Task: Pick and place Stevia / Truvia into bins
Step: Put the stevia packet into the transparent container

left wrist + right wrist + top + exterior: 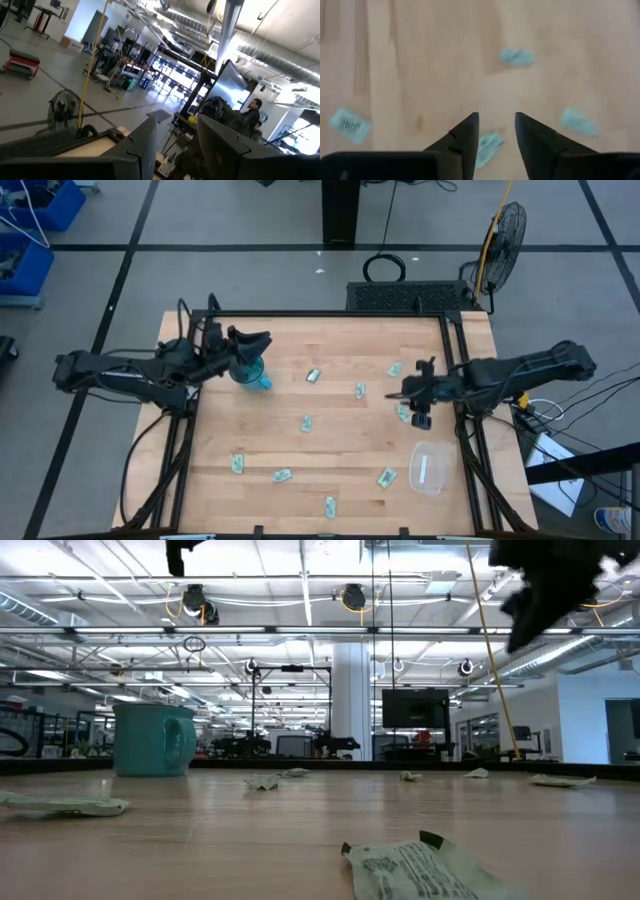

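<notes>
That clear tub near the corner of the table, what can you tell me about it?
The tub is a small, shallow container of see-through plastic with rounded corners, so the wooden table shows through it. It sits upright and open-topped on the table's near right part, by the right edge. A narrow white strip, like a label, shows on it; the sachets lie scattered outside. Nothing else touches it: the right gripper hangs apart from it, farther back over the table.
</notes>
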